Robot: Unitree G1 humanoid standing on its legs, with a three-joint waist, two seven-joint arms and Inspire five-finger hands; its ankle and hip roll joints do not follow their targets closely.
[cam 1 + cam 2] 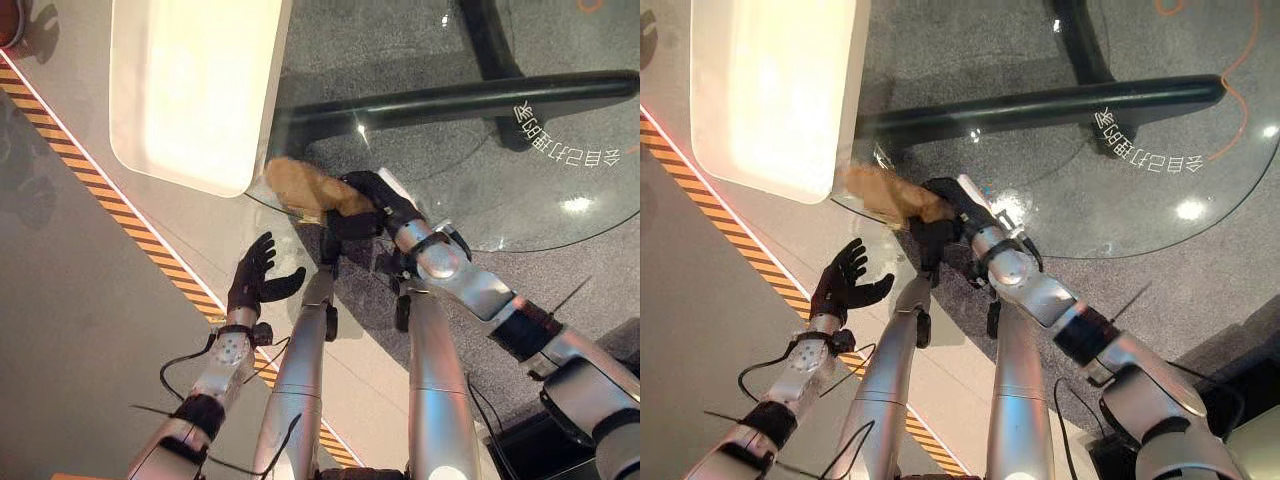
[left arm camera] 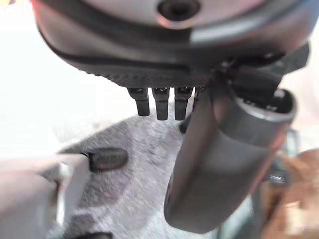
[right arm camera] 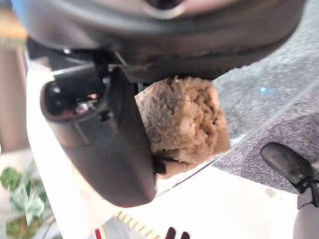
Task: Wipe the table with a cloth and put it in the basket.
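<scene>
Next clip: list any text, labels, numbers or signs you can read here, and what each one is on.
Row of white characters on the glass table: seen upside down from the head views, not clear enough to quote.
Striped tape on the floor: orange and black bars, no words.
Cloth in the right hand: no label visible.
Nothing else readable.

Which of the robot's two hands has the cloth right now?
The right hand, curled on the tan cloth at the glass table edge. The left hand hangs open off the table, holding nothing.
</scene>
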